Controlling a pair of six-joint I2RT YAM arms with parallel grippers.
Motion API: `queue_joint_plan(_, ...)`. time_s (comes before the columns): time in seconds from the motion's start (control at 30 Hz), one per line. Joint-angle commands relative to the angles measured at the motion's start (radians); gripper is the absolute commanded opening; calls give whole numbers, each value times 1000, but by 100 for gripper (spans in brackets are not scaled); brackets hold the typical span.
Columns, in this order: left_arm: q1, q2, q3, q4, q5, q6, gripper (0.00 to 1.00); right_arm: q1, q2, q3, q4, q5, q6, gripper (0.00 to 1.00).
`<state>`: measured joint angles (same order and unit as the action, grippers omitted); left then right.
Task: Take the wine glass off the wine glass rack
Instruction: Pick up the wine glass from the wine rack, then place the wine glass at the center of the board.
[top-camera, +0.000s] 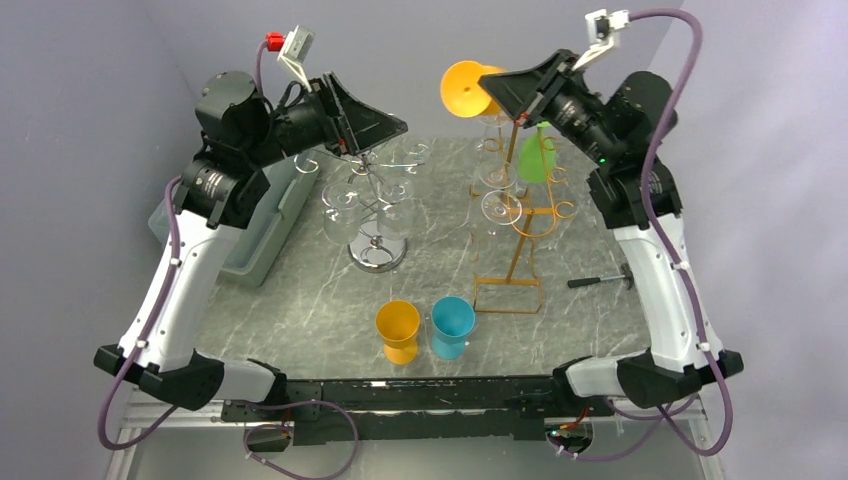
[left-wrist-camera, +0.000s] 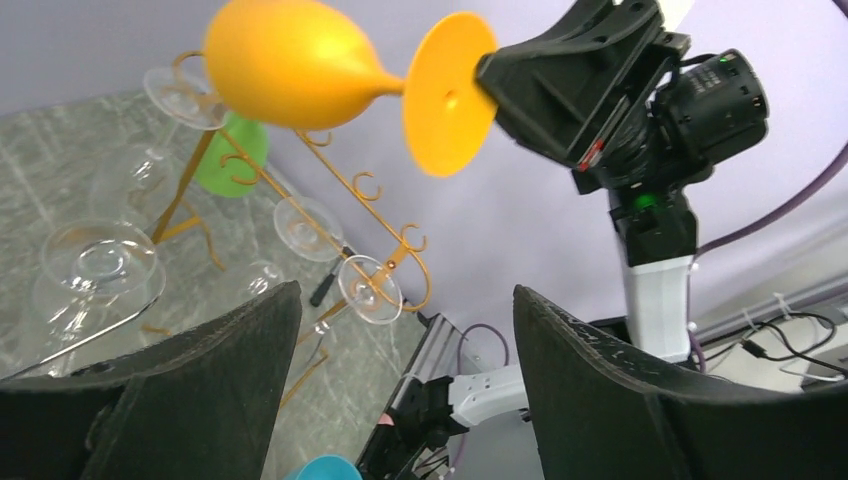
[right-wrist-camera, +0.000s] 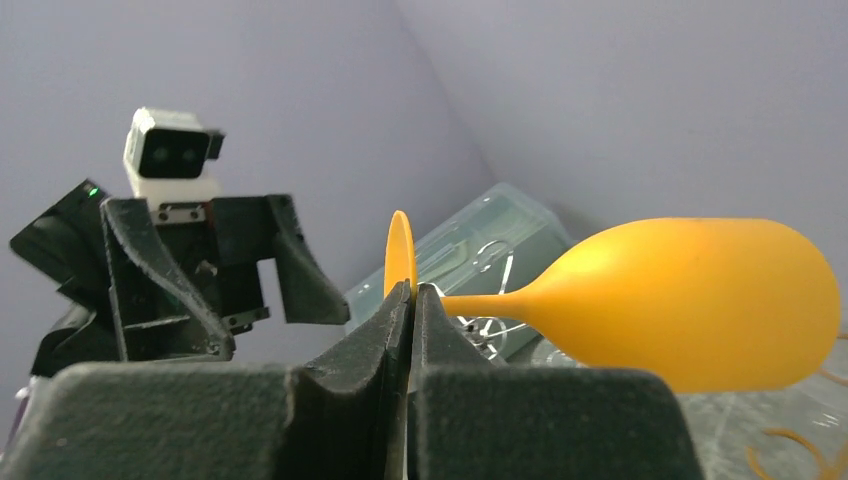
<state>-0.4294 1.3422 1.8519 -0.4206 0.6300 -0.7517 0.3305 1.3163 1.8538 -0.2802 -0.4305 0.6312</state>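
**Desk:** Overhead view: what is your right arm holding?

**Floor:** Your right gripper (top-camera: 492, 92) is pinched shut on the round foot of the orange wine glass (top-camera: 465, 88) and held high. The gold rack (top-camera: 515, 215) stands below the hand, with a green glass (top-camera: 535, 160) hanging on it just under the wrist. The orange bowl is partly hidden behind the foot in this view. Your left gripper (top-camera: 385, 130) hovers above the chrome rack (top-camera: 375, 215) and appears to touch nothing.

**Desk:** And the left wrist camera?

**Floor:** Its own fingers (left-wrist-camera: 220, 390) stand wide apart with nothing between them. Ahead of that hand the glass lies sideways in the air, stem level, with its foot clamped in your right hand. The rack's hooks sit behind and below the bowl. I judge the glass free of them, so the task looks done or very nearly done.

**Desk:** Right wrist?

**Floor:** The jaws meet edge-on across the thin foot, and the bowl juts out to the hand's right. Gripping the foot suits a glass that hangs by its foot from hooks, and it explains the level stem. The hold is narrow, though, and the bowl's weight out on the stem could twist it. You should carry it away from the rack gently.
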Motion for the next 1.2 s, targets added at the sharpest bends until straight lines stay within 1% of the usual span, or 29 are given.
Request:
queue_joint_plan(0.0,5,25,24,161,98,-86,80,86,25,36,106,-5,-8,0)
queue_joint_plan(0.1,6,43,19,221,136,-124,75,129,43,59,95,13,-17,0)
queue_joint_plan(0.3,6,70,9,268,169,-153,66,174,62,67,108,17,-8,0)
queue_joint_plan(0.47,6,75,-5,312,177,-176,62,184,66,82,94,21,-3,0)
queue_joint_plan(0.87,6,98,-28,412,211,-253,39,191,48,61,112,11,25,0)
queue_joint_plan(0.93,6,100,-32,445,213,-265,37,191,47,59,112,9,29,0)
queue_joint_plan(1.07,6,107,-31,452,217,-271,31,191,49,51,119,-1,45,0)
queue_joint_plan(1.17,6,113,-28,469,221,-285,29,193,45,45,120,-5,48,0)
